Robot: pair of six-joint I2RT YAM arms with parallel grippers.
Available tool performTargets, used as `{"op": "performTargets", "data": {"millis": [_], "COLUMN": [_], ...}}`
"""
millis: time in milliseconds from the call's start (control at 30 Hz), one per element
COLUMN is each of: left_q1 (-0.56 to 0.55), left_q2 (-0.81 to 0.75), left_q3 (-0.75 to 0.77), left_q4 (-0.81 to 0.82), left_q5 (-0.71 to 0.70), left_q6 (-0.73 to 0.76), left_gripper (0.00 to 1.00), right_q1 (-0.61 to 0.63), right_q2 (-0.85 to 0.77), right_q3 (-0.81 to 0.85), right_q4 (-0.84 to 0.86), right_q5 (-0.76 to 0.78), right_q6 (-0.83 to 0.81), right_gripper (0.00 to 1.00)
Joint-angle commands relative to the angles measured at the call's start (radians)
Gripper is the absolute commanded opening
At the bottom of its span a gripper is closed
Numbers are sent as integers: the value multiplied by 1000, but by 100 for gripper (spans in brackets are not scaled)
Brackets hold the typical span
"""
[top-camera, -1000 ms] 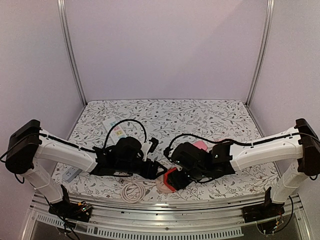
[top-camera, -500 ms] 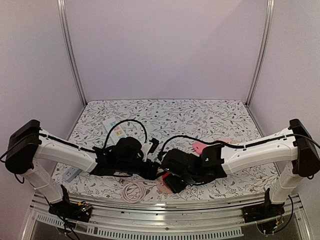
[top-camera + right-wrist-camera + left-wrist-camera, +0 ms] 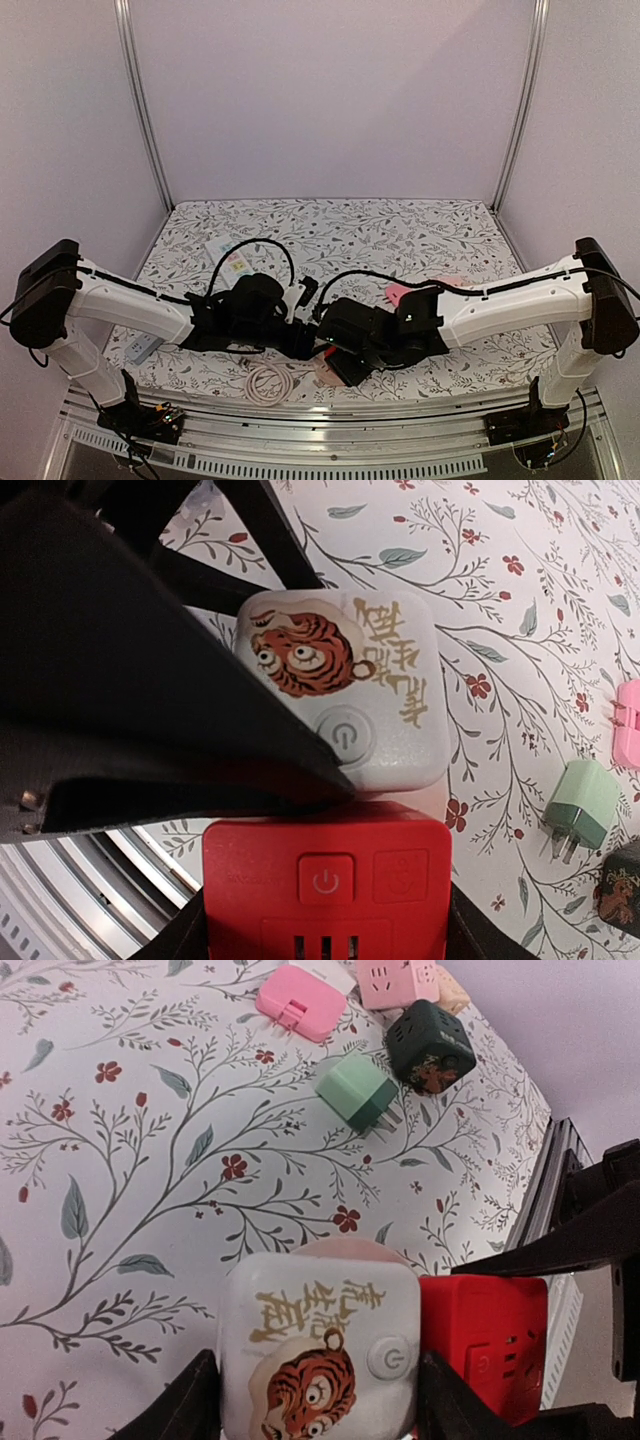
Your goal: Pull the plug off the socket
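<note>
The left arm [image 3: 130, 305] and the right arm [image 3: 520, 295] are white with black joints. A thin black cable [image 3: 262, 243] runs along each.

From above, the left arm [image 3: 130, 305] and right arm [image 3: 500, 300] cover both cubes almost wholly. In the left wrist view the white tiger-print power cube [image 3: 320, 1355] runs off the bottom edge, and only the tips of the left pincer [image 3: 318, 1415] show. The red power cube [image 3: 480, 1345] is partly behind a black finger of the right pincer [image 3: 325, 935]; the join between the cubes is hidden. A pink socket cube [image 3: 398, 980] is cropped at the top.
</note>
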Motion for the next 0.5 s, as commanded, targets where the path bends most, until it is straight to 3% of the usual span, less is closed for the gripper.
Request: {"op": "performTargets", "data": {"millis": [0,200,467], "left_q1": [-21,-21,-21], "left_q2": [65,61,61], "left_q3": [-43,-40,-35], "left_q4": [-236,-241,-248], "left_q5": [-4,-5,-6], "left_q6": [-18,-15,-13], "left_gripper": [41,41,41], "right_q1": [-39,-91,-91], "right_q2": [-68,-132,-117], "right_q3": [-25,-100,-78], "right_q4": [132,212,182], "right_q5": [-63,-146,-159], "right_q6": [23,73,69], "right_gripper": [35,36,36]}}
